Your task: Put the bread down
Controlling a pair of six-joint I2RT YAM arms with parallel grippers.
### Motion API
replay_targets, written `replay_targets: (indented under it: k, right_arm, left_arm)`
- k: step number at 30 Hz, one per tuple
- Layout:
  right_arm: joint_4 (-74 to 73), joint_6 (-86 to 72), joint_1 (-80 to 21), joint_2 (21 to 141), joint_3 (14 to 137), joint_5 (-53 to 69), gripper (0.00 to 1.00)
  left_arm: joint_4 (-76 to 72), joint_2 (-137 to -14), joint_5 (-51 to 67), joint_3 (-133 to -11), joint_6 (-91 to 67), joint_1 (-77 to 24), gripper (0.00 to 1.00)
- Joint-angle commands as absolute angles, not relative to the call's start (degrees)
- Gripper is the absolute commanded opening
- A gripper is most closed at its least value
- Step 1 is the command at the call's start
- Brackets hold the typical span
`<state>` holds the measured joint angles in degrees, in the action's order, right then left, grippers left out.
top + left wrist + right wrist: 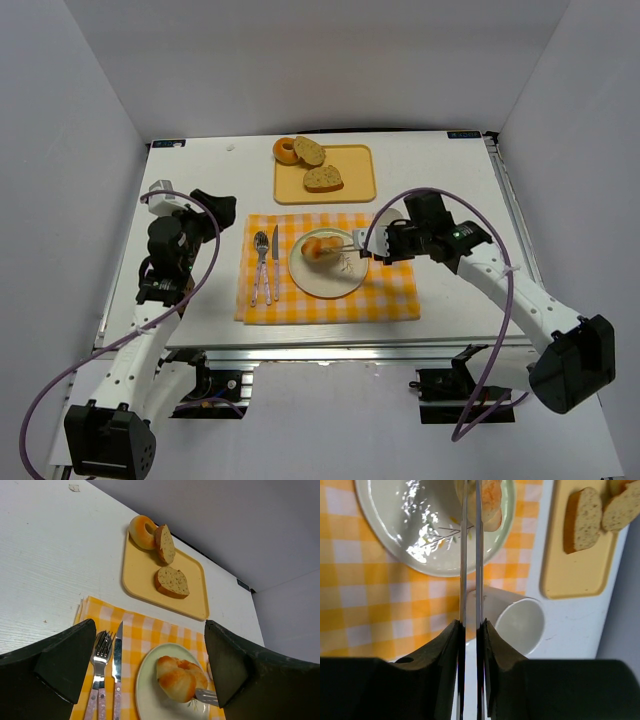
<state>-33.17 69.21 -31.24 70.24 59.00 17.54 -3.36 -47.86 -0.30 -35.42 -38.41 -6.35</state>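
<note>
The bread (320,248), a small round golden-brown bun, is at the upper part of the pale plate (330,280) on the checked placemat. It also shows in the left wrist view (181,677) and the right wrist view (490,502). My right gripper (374,246) (470,625) is shut on metal tongs (347,245) (470,555), whose tips pinch the bun from the right. I cannot tell whether the bun rests on the plate. My left gripper (213,204) (150,630) is open and empty, left of the placemat.
A fork (261,262) and a knife (273,260) lie on the yellow checked placemat (390,295), left of the plate. A white cup (388,218) stands upright by the right gripper. A yellow tray (355,185) behind holds seeded slices (323,179) and ring bread (286,150).
</note>
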Motion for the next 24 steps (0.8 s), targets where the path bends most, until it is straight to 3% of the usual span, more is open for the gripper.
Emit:
replay_targets:
  k: [1,5,9,14,24]
  right_arm:
    - [-33.05,67.94,-31.38,67.25,56.53,19.60,0.08]
    - [-33.83,68.29,-31.29,66.27,54.23,19.16,0.13]
    - [-35.24,68.38,-31.38,65.92,54.40,19.86,0.29]
    - [-36.47,69.17,-31.29,63.37,54.14,21.35,0.41]
    - [-38.68,67.86,-31.20,58.98,55.63,24.42,0.38]
  left_arm:
    - [-4.39,-48.16,1.76,-37.09,-38.41,-6.50,0.98]
    - [-4.57,-48.25,2.11,-37.09,-38.50,-6.50,0.98]
    - [-4.83,-48.16,2.28,-36.91,-38.94,-6.59,0.98]
    - [-5.10,-47.99,2.20,-36.83,-39.20,-6.59,0.98]
    - [-5.45,-47.90,2.55,-36.65,-39.29,-6.59,0.98]
